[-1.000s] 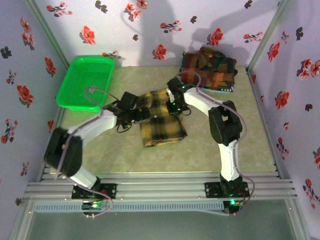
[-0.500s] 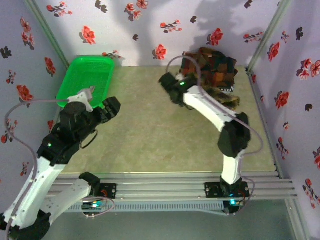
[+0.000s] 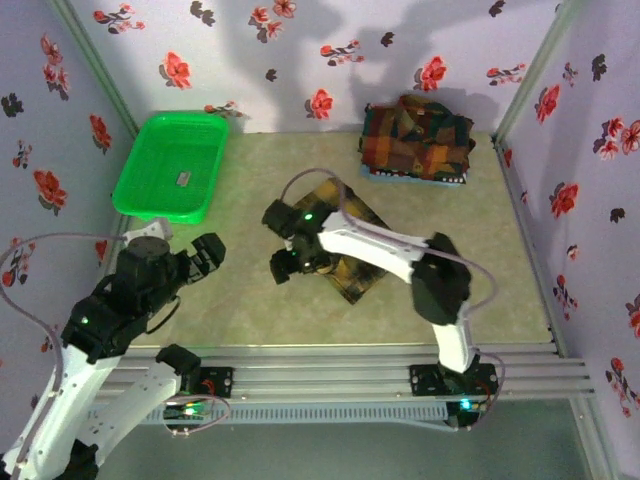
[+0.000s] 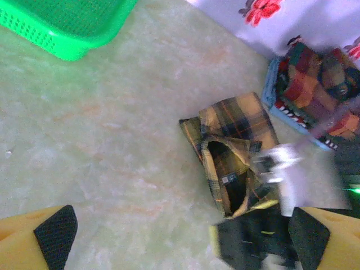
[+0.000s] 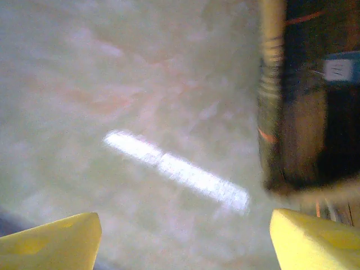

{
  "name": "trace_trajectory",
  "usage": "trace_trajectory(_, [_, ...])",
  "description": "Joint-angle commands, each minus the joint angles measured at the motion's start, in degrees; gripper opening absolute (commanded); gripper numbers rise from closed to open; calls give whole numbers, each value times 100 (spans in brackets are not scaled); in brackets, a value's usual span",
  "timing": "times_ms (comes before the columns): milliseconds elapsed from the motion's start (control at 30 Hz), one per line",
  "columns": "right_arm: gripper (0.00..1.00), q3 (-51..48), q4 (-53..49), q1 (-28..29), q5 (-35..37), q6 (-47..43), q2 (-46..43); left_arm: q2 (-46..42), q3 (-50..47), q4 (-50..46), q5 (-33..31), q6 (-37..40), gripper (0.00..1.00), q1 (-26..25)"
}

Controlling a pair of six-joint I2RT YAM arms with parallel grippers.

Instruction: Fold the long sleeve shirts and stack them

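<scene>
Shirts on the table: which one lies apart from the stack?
The mustard-yellow and black check shirt, folded mid-table; the red, orange and green check shirts sit piled at the back right corner.

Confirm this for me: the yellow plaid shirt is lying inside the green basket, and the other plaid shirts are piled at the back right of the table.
One detail is wrong. The yellow plaid shirt is not in the green basket. It lies on the table near the middle, well apart from the basket, as the top external view shows. The other plaid shirts are indeed piled at the back right of the table.
</scene>
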Motion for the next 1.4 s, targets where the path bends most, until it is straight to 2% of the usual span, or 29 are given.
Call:
trace_trajectory(0, [81, -11, -121, -583, -351, 307, -893, 251, -384, 499, 165, -401, 100, 29])
trace_trajectory(100, [81, -281, -355, -1587, -9, -92, -1391, 866, -929, 1489, 768, -883, 100, -89])
trace_trajectory(167, [80, -453, -468, -2343, 269, -573, -1399, 1605, -1173, 2404, 965, -1223, 100, -429])
trace_trajectory(200, [77, -559, -469, -2617, 469, -765, -1330, 1956, -1184, 2786, 1024, -1295, 100, -566])
trace_trajectory(233, [70, -657, -473, -2920, 607, -931, -1203, 2438, -1139, 3205, 1107, -1387, 99, -708])
trace_trajectory(267, [63, -788, -392, -3225, 638, -1055, -1068, 2972, -1036, 3497, 1177, -1498, 92, -823])
trace_trajectory(333, [47, -1274, 107, -3719, 432, -1121, -892, 3881, -769, 4111, 1334, -1622, 71, -982])
trace_trajectory(367, [41, -1448, 399, -3923, 221, -1121, -847, 4281, -610, 4293, 1393, -1662, 67, -1040])
trace_trajectory(433, [34, -1836, 875, -4136, 98, -1141, -783, 5157, -187, 4429, 1490, -1717, 54, -1110])
trace_trajectory(500, [32, -1996, 1068, -4172, -92, -1169, -639, 5822, 140, 4414, 1550, -1713, 42, -1114])
trace_trajectory(567, [30, -2216, 1278, -4148, -339, -1121, -524, 6385, 491, 4353, 1564, -1660, 36, -1086])
trace_trajectory(700, [27, -2899, 1802, -4116, -706, -601, -523, 7336, 1216, 3857, 1632, -1348, 30, -869])
trace_trajectory(800, [26, -3434, 2097, -3849, -1042, -122, -592, 7859, 1715, 3377, 1657, -869, 29, -628])
trace_trajectory(867, [25, -3923, 2527, -3574, -1385, 517, -814, 8078, 2019, 3092, 1639, -452, 28, -455])
trace_trajectory(967, [24, -4566, 3450, -2741, -1899, 1806, -1185, 8398, 2553, 2707, 1601, 268, 28, -209])
trace_trajectory(1067, [24, -4838, 5037, -1584, -2129, 3557, -1249, 8871, 3243, 2781, 2184, 1099, 29, -64])
trace_trajectory(1133, [25, -4683, 5921, -1183, -2218, 4494, -1061, 9066, 3633, 2988, 2643, 1530, 30, -102])
trace_trajectory(1200, [30, -4464, 6741, -978, -2215, 5255, -972, 9084, 3885, 3164, 3062, 1805, 34, -116])
trace_trajectory(1233, [37, -4309, 6924, -932, -2228, 5488, -996, 8966, 3938, 3159, 3066, 1900, 38, -103])
trace_trajectory(1300, [43, -4162, 6871, -942, -2278, 5753, -1226, 8524, 3756, 3395, 3078, 1943, 47, 10])
trace_trajectory(1367, [53, -4138, 6166, -1028, -2201, 5558, -1794, 7850, 3404, 3611, 3080, 1827, 66, 254])
